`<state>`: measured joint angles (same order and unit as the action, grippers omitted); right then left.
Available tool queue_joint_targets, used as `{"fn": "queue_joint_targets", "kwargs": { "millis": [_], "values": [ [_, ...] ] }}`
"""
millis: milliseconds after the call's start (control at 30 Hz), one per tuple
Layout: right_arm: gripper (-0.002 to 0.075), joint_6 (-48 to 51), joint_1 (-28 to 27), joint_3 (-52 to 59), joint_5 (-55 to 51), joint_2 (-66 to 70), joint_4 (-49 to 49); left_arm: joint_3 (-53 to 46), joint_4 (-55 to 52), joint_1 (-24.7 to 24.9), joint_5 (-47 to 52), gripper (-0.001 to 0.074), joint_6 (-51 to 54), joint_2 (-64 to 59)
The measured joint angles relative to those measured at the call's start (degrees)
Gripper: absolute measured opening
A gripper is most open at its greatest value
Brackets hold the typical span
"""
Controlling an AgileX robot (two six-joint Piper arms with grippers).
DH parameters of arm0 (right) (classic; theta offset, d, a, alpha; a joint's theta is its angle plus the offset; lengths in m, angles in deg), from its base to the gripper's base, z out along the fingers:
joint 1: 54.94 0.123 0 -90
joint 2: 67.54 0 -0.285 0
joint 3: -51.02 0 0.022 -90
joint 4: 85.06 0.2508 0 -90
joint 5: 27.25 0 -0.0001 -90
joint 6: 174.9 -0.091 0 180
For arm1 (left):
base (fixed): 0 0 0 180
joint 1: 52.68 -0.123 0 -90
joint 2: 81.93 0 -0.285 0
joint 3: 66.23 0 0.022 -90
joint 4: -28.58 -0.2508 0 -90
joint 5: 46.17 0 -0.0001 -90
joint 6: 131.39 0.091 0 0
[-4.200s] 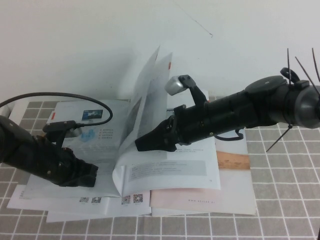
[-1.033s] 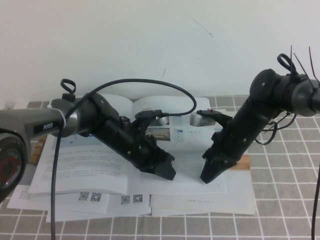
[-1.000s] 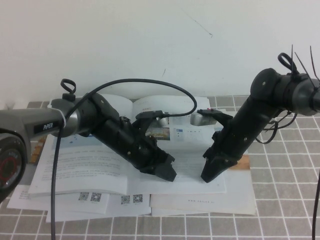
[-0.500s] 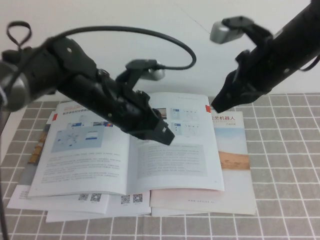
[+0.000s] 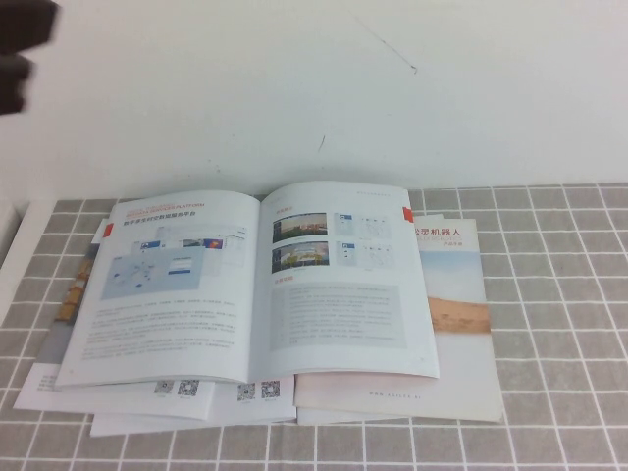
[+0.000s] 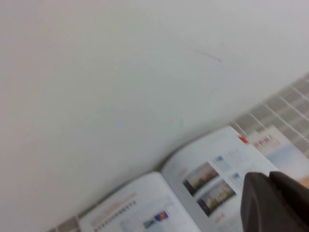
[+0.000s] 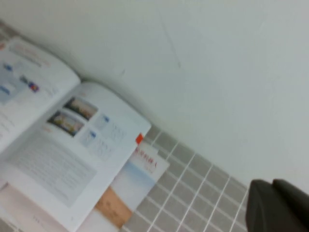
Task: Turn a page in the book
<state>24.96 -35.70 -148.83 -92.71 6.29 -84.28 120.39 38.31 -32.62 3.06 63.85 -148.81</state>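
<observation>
The book (image 5: 260, 285) lies open and flat on the tiled table. The page (image 5: 167, 280), with its orange heading and pale map diagram up, lies flat as the left leaf. The right leaf shows two landscape photos. My left gripper (image 6: 271, 195) is raised high above the book, fingers together and empty; a dark blurred part of that arm shows at the high view's top left corner (image 5: 25, 49). My right gripper (image 7: 276, 205) is also high, over the tiles to the book's right, fingers together and empty. It is out of the high view.
A booklet with a red title and tan band (image 5: 456, 294) lies under the book's right side. White booklets with QR codes (image 5: 177, 397) stick out under its front edge. A white wall (image 5: 392, 98) stands right behind.
Both arms have lifted off the book and pulled up and away, the left toward the upper left, the right out of the high view. The book is uncovered and flat.
</observation>
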Motion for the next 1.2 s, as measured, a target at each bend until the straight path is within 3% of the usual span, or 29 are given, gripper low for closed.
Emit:
{"fn": "queue_joint_targets", "kwargs": {
  "millis": [200, 333, 600, 867, 1200],
  "values": [
    [-0.0001, 0.0, 0.0, 16.9, 11.5, -18.8, 2.1, -7.7, -4.0, 0.0, -4.8, -0.0003, -6.5, 17.6],
    [-0.0001, -0.2, 0.0, 34.3, 18.3, -29.0, 2.4, -19.6, -9.2, 0.0, -7.2, -0.0003, -11.8, 30.6],
    [-0.0001, -0.2, 0.0, 61.7, 28.7, -44.2, 4.2, -41.0, -18.5, 0.0, -6.9, -0.0003, -22.5, 41.9],
    [-0.0001, -0.2, 0.0, 71.6, 31.7, -46.2, 4.2, -54.0, -20.5, 0.0, -12.9, -0.0003, -24.4, 42.8],
    [-0.0001, -0.2, 0.0, 78.7, 31.7, -46.2, 4.3, -60.4, -20.8, 0.0, -8.5, -0.0003, -24.7, 42.7]
  ]
}}
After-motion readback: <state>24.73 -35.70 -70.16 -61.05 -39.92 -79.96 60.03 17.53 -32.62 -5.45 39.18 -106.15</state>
